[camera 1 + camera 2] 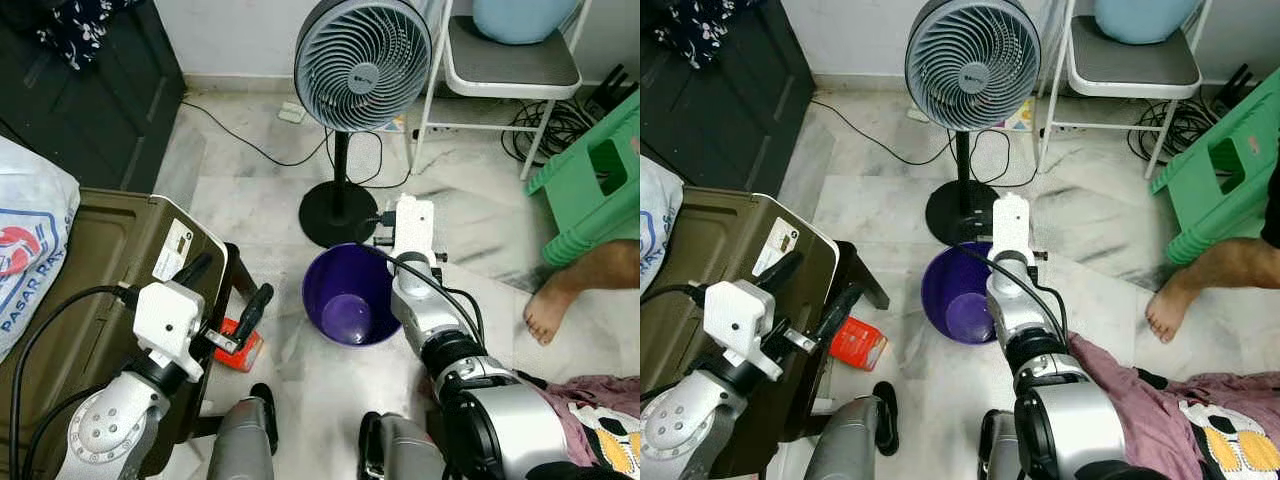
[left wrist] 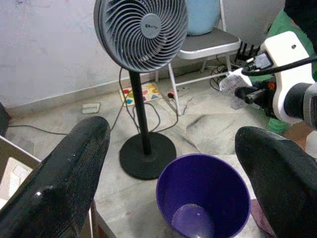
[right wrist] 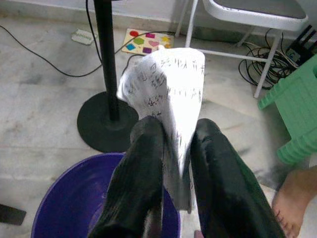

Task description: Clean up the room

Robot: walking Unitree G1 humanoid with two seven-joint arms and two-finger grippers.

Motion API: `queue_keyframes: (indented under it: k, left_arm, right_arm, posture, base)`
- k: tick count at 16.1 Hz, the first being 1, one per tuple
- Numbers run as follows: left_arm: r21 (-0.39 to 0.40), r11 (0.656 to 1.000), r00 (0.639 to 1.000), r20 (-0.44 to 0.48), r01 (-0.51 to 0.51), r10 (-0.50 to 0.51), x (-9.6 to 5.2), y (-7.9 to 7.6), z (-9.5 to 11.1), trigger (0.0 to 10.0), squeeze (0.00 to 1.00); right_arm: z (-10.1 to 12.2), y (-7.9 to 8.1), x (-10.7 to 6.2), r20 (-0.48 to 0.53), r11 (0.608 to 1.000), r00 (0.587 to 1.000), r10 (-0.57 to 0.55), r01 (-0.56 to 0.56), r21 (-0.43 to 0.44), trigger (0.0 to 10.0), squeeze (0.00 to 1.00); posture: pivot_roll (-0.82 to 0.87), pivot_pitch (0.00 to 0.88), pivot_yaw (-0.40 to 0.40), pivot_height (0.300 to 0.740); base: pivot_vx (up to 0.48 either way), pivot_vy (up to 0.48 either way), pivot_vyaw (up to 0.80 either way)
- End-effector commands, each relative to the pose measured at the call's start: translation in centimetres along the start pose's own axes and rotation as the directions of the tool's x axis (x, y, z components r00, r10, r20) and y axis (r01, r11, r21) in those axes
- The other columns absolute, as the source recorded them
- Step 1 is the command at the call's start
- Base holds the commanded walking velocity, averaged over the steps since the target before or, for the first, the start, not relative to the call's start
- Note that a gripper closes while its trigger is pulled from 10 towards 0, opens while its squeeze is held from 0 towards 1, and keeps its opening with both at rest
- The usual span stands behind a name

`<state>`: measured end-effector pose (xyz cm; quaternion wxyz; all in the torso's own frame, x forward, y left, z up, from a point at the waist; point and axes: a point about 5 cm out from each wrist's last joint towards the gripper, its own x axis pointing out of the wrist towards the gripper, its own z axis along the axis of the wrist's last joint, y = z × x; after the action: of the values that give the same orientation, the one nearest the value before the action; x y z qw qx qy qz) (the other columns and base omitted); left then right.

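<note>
Right gripper (image 3: 173, 148) fills my near view: both black fingers pinched tight on a crumpled sheet of paper (image 3: 166, 87) with writing on it, held well above the height of the purple bin (image 1: 350, 297), off to its right. From the head camera my right arm reaches forward past the bin, the wrist sitting to the right of the bin and the round black base of the standing fan (image 1: 362, 65). Left gripper (image 1: 225, 295) hovers to the bin's left with its fingers spread wide and nothing between them; through its own camera I look past the two pads into the bin. Bin interior looks bare, bottom visible, so I judge no rubbish has gone in yet. Paper not released, so this pickup counts as half done: grasped and carried, drop pending. Left to do, as far as I can see: a red packet (image 1: 240, 350) on the floor beside the olive box (image 1: 90, 270), and some cloth (image 1: 1140, 400) on the floor by my right side. A person's bare foot (image 1: 550, 305) rests on the floor near the green stool (image 1: 590, 180), well apart from the bin. Cables trail behind the fan; I would leave those.
</note>
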<state>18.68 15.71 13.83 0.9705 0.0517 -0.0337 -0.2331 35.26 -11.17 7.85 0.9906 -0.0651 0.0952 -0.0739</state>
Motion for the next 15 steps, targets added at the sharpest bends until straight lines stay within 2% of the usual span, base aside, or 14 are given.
queue_keyframes:
  k: [1, 11, 13, 14, 15]
  left_arm:
    - [0.001, 1.000, 1.000, -0.019, -0.005, 0.005, -0.1, 0.0, -0.2, 10.0, 0.00]
    - [0.007, 1.000, 1.000, 0.019, -0.005, 0.005, 1.6, 0.0, -0.4, 10.0, 0.00]
    - [0.010, 1.000, 1.000, 0.021, -0.003, 0.003, 1.7, 0.0, -0.5, 10.0, 0.00]
    - [0.011, 1.000, 1.000, 0.022, 0.000, 0.000, 1.8, 0.0, -0.5, 10.0, 0.00]
    - [0.012, 1.000, 1.000, 0.023, 0.000, -0.001, 1.8, 0.1, -0.4, 10.0, 0.00]
  right_arm:
    - [0.4, 0.4, 0.1, 0.004, 1.000, 1.000, 0.009, -0.009, 0.018, 10.0, 1.00]
    - [1.2, 0.2, 0.5, 0.033, 1.000, 0.999, 0.011, -0.012, 0.022, 10.0, 1.00]
    - [0.2, 0.3, 0.3, -0.013, 1.000, 0.999, 0.029, -0.029, 0.007, 10.0, 1.00]
    - [-1.8, 0.3, -0.2, -0.133, 0.999, 0.991, 0.017, -0.013, 0.030, 10.0, 1.00]
    - [-2.1, 0.2, -0.3, -0.154, 0.999, 0.988, 0.016, -0.009, 0.046, 10.0, 1.00]
  posture:
    - [0.15, 0.265, 0.036, 0.740]
    - [0.12, 0.212, 0.028, 0.740]
    - [0.12, 0.208, 0.029, 0.740]
    - [0.12, 0.207, 0.032, 0.740]
    - [0.13, 0.207, 0.033, 0.740]
  base:
    - [0.000, 0.000, 0.00]
    - [0.000, 0.000, 0.00]
    - [0.000, 0.000, 0.00]
    - [0.000, 0.000, 0.00]
    - [0.000, 0.000, 0.00]
